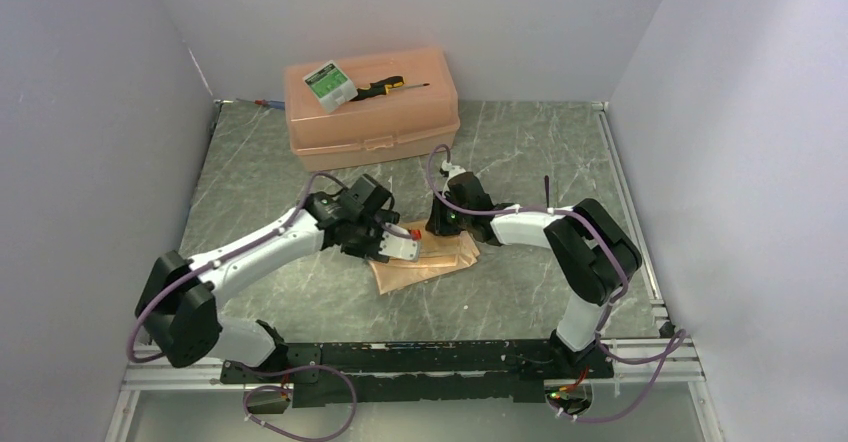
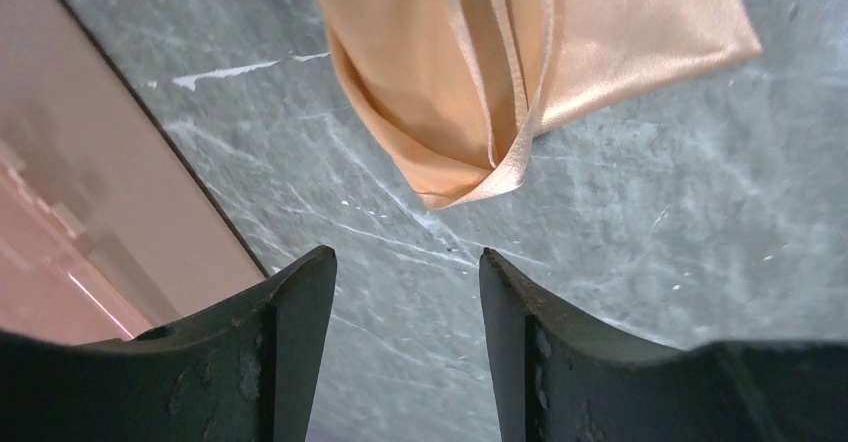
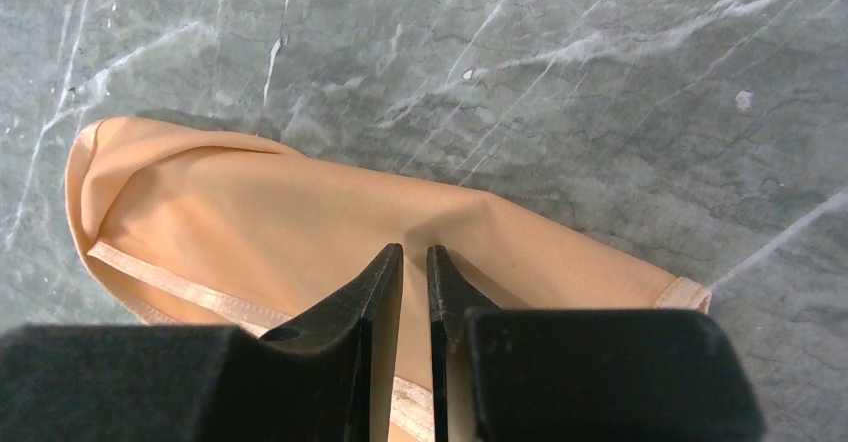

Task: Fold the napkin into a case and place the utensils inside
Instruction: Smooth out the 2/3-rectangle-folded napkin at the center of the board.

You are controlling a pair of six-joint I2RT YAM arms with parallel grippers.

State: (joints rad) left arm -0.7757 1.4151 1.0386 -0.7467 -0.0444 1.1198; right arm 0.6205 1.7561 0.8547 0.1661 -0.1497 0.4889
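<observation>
The grey-green marble tabletop (image 1: 540,152) is walled on three sides and carries the napkin (image 1: 425,260) near its middle. Bare stone lies open to the right of the napkin and on its near side, toward the arms' bases. The box (image 1: 375,112) stands beyond the napkin and slightly to the left, against the back wall and well apart from the cloth.

The napkin lies flat, folded into a loose, uneven wedge of several layers.

The left gripper (image 1: 405,245) is at the napkin's left edge. In its wrist view the jaws stand apart with only bare tabletop between them. The napkin's folded corner (image 2: 450,177) lies just ahead of the tips, not touching them.

The right gripper (image 1: 445,224) hangs over the napkin's far right part. In its wrist view the jaws are nearly together, with a thin slit left between them. The tips point down at the upper layer of cloth (image 3: 300,222), where a shallow ridge runs away from them. They pinch no cloth yet.

Only the top view shows the box lid, with a screwdriver (image 1: 385,86) beside a green-and-white packet (image 1: 330,84). Only the wrist views show the napkin's shiny hem and stacked layers.
</observation>
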